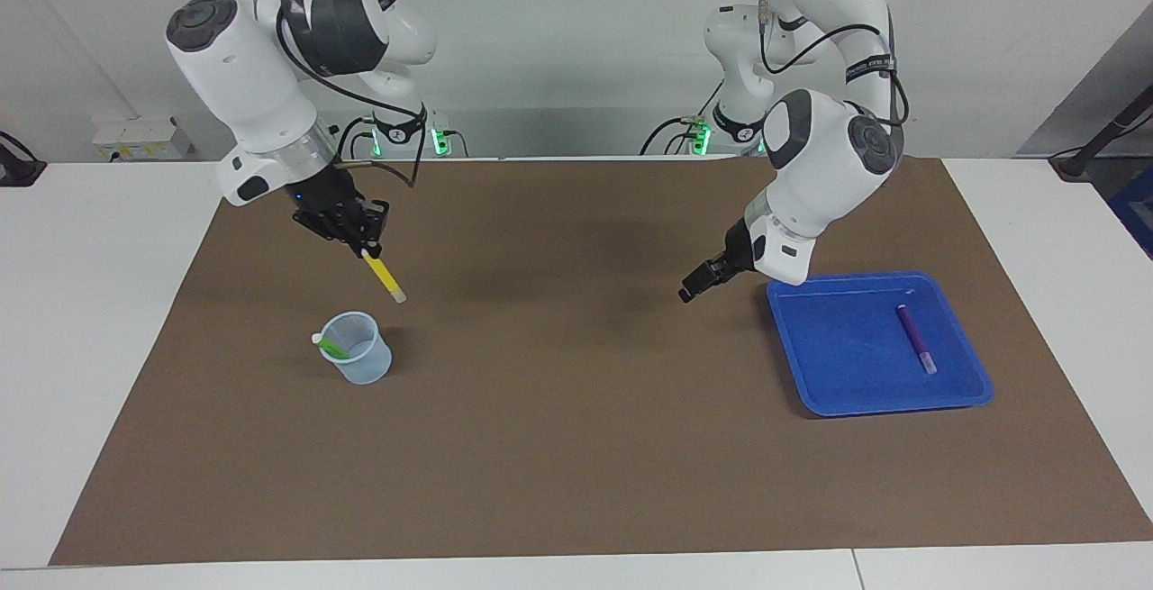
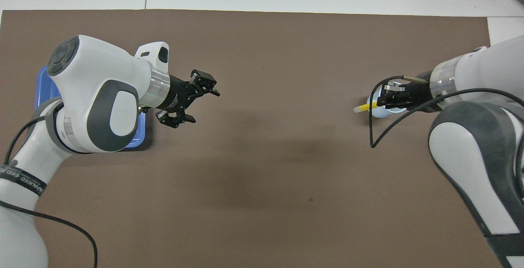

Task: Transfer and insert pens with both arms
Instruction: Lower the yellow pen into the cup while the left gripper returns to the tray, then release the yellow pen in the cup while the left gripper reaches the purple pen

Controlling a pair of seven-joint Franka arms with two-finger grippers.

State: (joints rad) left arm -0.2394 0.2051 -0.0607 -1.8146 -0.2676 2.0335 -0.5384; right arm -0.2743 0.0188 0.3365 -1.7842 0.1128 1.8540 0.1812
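My right gripper (image 1: 363, 246) is shut on the yellow pen (image 1: 384, 276), which hangs tilted, pale end down, just above the clear cup (image 1: 360, 360). In the overhead view the yellow pen (image 2: 363, 107) and right gripper (image 2: 380, 102) cover most of the cup (image 2: 384, 113). The green pen (image 1: 332, 347) leans inside the cup. The purple pen (image 1: 916, 339) lies in the blue tray (image 1: 811, 365). My left gripper (image 1: 695, 288) hangs open and empty over the mat beside the tray; the overhead view shows the left gripper (image 2: 204, 107) with its jaws spread.
A brown mat (image 1: 576, 446) covers the table between white margins. The left arm hides most of the tray (image 2: 44, 90) in the overhead view. The cup stands toward the right arm's end, the tray toward the left arm's end.
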